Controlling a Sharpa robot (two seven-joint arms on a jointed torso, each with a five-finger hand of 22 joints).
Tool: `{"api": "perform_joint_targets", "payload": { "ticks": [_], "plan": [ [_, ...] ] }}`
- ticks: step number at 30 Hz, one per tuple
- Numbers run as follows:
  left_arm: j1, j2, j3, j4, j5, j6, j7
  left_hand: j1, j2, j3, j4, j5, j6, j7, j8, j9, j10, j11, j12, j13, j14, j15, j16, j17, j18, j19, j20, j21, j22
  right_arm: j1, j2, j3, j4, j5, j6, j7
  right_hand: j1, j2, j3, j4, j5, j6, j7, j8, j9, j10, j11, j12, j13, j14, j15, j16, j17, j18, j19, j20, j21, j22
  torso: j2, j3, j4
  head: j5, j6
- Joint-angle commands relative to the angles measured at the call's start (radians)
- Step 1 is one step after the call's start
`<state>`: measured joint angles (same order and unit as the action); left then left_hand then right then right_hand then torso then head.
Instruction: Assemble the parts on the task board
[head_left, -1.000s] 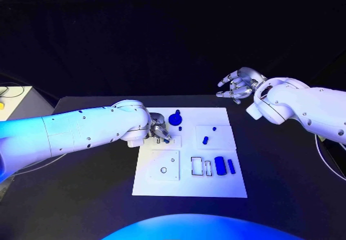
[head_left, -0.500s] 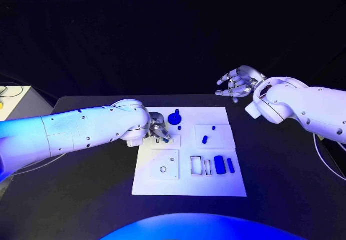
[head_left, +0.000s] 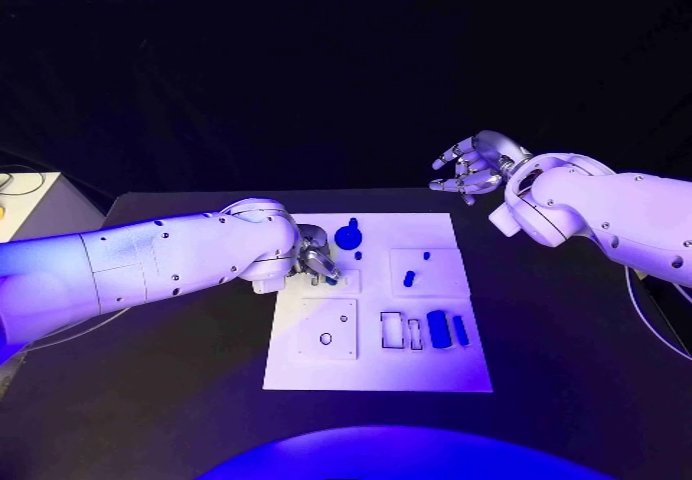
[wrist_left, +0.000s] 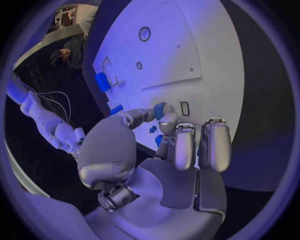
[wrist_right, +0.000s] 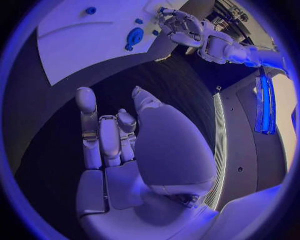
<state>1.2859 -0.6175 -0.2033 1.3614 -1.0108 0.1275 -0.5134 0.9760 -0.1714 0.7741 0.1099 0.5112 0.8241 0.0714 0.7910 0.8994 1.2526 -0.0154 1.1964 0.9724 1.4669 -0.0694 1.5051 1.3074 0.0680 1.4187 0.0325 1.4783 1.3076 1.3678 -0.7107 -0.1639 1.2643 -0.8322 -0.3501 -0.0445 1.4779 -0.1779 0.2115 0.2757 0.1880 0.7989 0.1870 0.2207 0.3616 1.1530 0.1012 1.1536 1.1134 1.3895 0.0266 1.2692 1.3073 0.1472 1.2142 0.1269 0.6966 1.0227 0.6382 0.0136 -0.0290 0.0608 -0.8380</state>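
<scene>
The white task board (head_left: 378, 365) lies in the middle of the black table. My left hand (head_left: 317, 262) rests over its upper left corner, and there it pinches a small blue part (wrist_left: 160, 109) between thumb and a finger. A blue round part (head_left: 348, 237) stands just beyond that hand. An oblong blue part (head_left: 410, 279) lies in the square recess to the right. A blue cylinder (head_left: 438, 329) and a blue bar (head_left: 460, 331) lie by the rectangular slots. My right hand (head_left: 476, 165) hangs in the air past the board's far right corner, fingers spread, holding nothing.
A square plate with a round hole (head_left: 327, 330) sits on the board's lower left. The right wrist view shows the board (wrist_right: 81, 40) with the round part (wrist_right: 134, 36) and my left hand (wrist_right: 181, 25) far off. A pale box (head_left: 22, 195) stands at the table's left.
</scene>
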Motion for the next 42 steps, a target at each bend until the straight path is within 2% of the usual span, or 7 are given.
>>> {"api": "perform_joint_targets", "payload": {
  "ticks": [1,19,42],
  "plan": [
    [-0.002,0.002,-0.001,-0.002,-0.017,0.008,0.001,0.002,0.011,0.202,-0.204,0.007,0.003,-0.009,0.006,0.002,0.010,0.000,0.005,0.002,0.083,-0.006,0.004,0.186,-0.017,0.008,0.000,0.003,0.031,0.000,-0.001,0.000,0.001,0.002,-0.007,0.009,-0.001,-0.009,0.004,-0.001,0.003,-0.006,0.000,0.005,0.001,-0.008,0.001,-0.006,-0.001,-0.008,0.001,-0.006,-0.002,0.017,-0.007,0.001,-0.003,-0.001,0.000,0.0002,0.0000,0.002,0.000],
    [-0.002,0.003,-0.001,0.000,-0.019,-0.020,0.001,0.001,0.012,0.202,-0.204,0.007,0.004,-0.010,0.008,0.003,0.015,-0.001,0.010,0.008,0.083,-0.007,0.005,0.187,-0.018,0.010,0.000,0.005,0.036,0.000,-0.003,0.000,0.003,0.001,-0.002,0.006,-0.001,-0.010,0.004,0.000,0.003,-0.007,0.001,0.006,0.001,-0.010,0.001,-0.006,-0.002,-0.009,0.002,-0.008,-0.003,0.017,-0.008,0.001,-0.008,-0.004,0.000,0.0001,0.0000,0.005,0.000],
    [-0.002,0.004,-0.001,0.003,-0.019,0.041,-0.004,0.000,0.013,0.202,-0.204,0.007,0.004,-0.011,0.009,0.004,0.012,-0.001,0.007,0.003,0.083,-0.007,0.004,0.185,-0.018,0.010,0.000,0.005,0.036,0.000,-0.004,0.000,0.003,0.001,0.009,0.001,-0.002,-0.010,0.004,0.000,0.003,-0.008,0.001,0.007,0.002,-0.010,0.001,-0.006,-0.003,-0.009,0.002,-0.007,-0.003,0.017,-0.007,0.002,-0.009,-0.005,0.000,-0.0001,-0.0002,0.004,-0.003]
  ]
}}
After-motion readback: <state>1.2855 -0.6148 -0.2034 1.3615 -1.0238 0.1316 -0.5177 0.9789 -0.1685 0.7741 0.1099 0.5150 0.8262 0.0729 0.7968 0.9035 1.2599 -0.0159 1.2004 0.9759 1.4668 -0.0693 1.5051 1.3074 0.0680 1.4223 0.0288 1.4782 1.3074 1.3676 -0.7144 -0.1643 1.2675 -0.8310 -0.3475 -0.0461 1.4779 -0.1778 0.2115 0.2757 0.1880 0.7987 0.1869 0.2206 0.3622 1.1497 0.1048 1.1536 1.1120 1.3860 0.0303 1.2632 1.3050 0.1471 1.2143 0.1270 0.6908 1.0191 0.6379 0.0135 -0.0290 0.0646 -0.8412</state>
